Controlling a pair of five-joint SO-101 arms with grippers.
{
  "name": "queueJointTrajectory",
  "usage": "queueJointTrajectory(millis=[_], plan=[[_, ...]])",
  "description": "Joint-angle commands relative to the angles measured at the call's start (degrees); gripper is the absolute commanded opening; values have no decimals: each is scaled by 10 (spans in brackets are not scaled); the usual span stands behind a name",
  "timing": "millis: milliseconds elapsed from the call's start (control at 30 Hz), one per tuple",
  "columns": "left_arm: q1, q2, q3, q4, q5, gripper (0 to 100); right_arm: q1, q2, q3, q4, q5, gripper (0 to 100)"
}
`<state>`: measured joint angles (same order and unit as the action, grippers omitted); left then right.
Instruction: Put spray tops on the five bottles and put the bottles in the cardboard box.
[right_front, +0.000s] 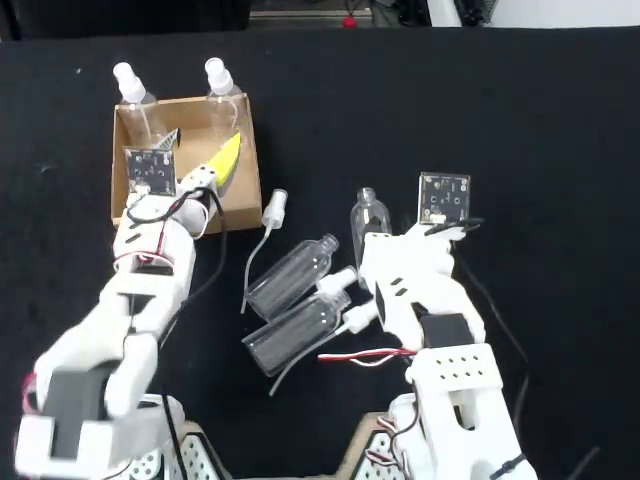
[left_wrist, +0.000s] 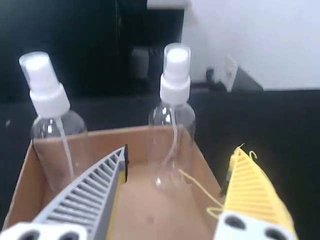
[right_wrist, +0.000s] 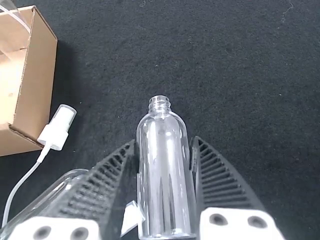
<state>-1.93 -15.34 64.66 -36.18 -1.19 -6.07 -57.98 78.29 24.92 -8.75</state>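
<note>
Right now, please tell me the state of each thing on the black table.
Brown cardboard box: open.
Far-left clear plastic bottle: upright in box, capped.
Far-right clear plastic bottle: upright in box, capped.
Held clear bottle: uncapped.
Upper lying bottle: on its side, uncapped.
Lower lying bottle: on its side.
White spray top beside box: loose.
White spray top beside lower bottle: loose.
Left gripper: open, over box.
Right gripper: shut on held clear bottle.
</note>
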Motion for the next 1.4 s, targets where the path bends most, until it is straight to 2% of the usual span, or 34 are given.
queueJointTrajectory(millis=[0,100,200,300,367,433,533,733,833,933,1100,1233,1367], plan=[[-5,-154,-2,262,-1,313,11,-6,-3,-17,4,167],[-5,-220,-2,386,-1,313,11,-6,-3,-17,3,167],[0,-260,0,455,0,313,14,-7,-3,-17,3,167],[-12,-285,2,493,-16,315,40,-7,-6,-17,2,167],[-20,-292,10,511,-82,316,51,-7,-7,-17,2,167],[4,-299,23,513,-133,314,55,-7,-7,-17,2,167],[44,-300,16,545,-141,314,55,-7,-8,-18,1,167],[114,-260,-166,813,-141,314,81,-4,-20,-18,1,167],[138,-202,-241,882,-141,314,90,-4,-21,-18,1,167],[173,-135,-288,908,-143,314,91,-4,-21,-18,1,167],[246,-35,-334,902,-145,314,91,-5,-21,-18,1,167],[255,38,-364,860,-145,314,91,-5,-21,-18,1,167],[255,104,-409,856,-145,314,91,-7,-21,-18,1,167]])
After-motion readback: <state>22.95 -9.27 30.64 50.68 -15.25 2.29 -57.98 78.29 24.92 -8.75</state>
